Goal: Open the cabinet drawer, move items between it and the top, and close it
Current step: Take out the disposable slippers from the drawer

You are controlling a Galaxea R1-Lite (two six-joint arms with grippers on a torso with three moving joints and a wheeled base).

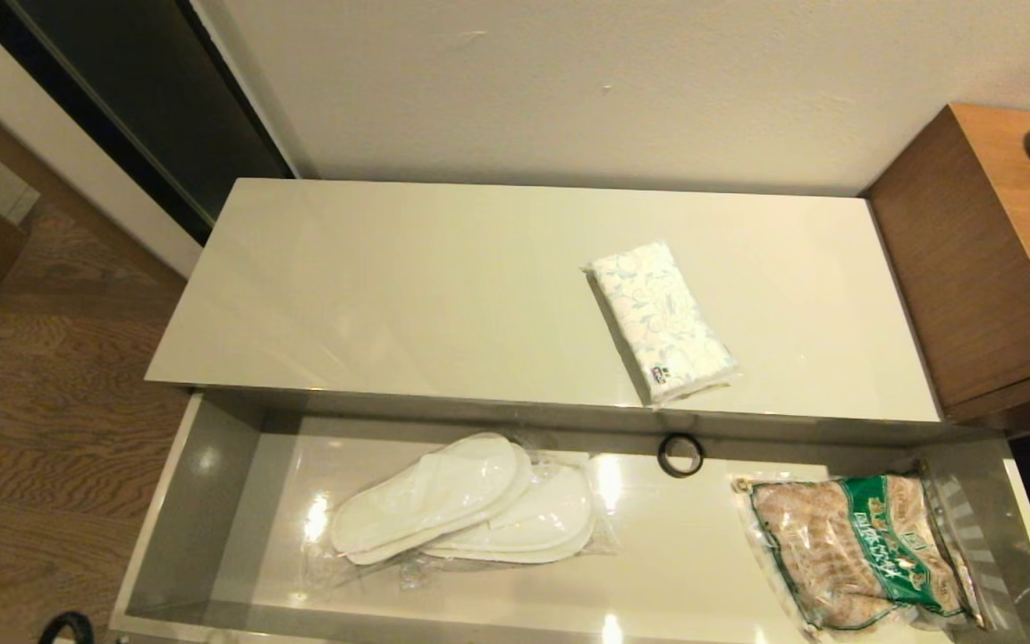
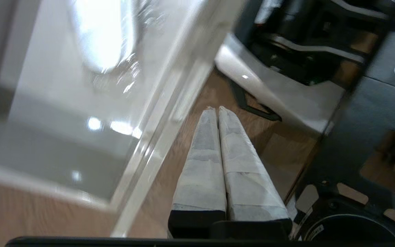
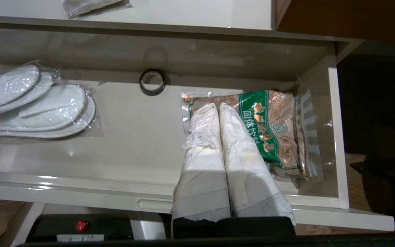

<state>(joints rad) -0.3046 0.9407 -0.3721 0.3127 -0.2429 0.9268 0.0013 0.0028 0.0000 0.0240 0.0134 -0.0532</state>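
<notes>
— Slippers (image 1: 466,501) lie in the open drawer (image 1: 211,465); tissue pack (image 1: 662,322) sits on the top (image 1: 390,286), likely just swapped.

— Left gripper (image 2: 216,109)?

— Pressed together, empty, low beside the drawer.

— Right gripper (image 3: 217,105)?

— Pressed together too, empty, above the snack bag (image 3: 279,127).

Hotel-type rm or bedroom: wood-plank floor (image 1: 50,394), plain wall (image 1: 658,80), low glossy cabinet w/ wrapped disposable slippers (image 1: 470,501), tissue pack (image 1: 662,322), snack bag (image 1: 855,550) in drawer (image 1: 211,501).
</notes>
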